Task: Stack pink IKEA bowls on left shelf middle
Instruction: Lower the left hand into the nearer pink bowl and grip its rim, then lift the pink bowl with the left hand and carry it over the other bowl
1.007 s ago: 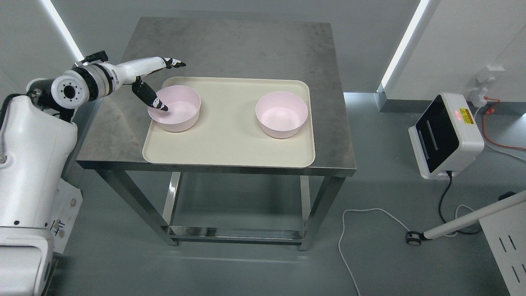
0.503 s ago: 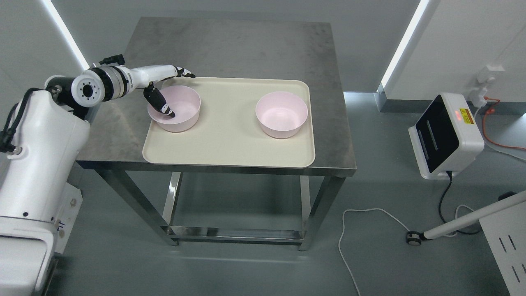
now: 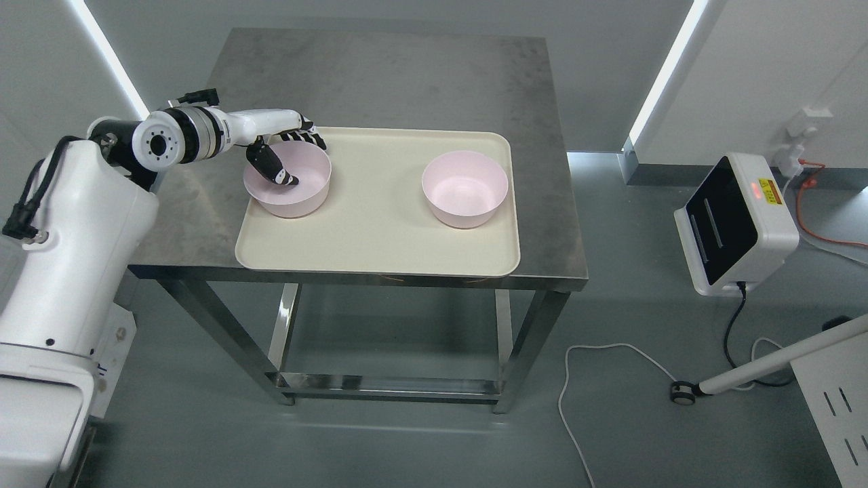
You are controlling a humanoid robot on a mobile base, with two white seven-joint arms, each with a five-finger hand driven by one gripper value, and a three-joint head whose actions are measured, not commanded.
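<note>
- Steel table (image 3: 380, 74) carries a cream tray (image 3: 380, 230).
- Left hand (image 3: 281, 146) is closing in to pinch the nine-o'clock pink bowl (image 3: 298, 193) by its rim; lifting looks next.
- Second bowl (image 3: 464, 188) waits at three o'clock.

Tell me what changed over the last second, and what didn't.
The left hand came down and closed in on the left pink bowl: its thumb now dips inside, its fingers curl over the far rim. A firm grip can't be confirmed. The bowl, the right pink bowl and the tray stayed put.
</note>
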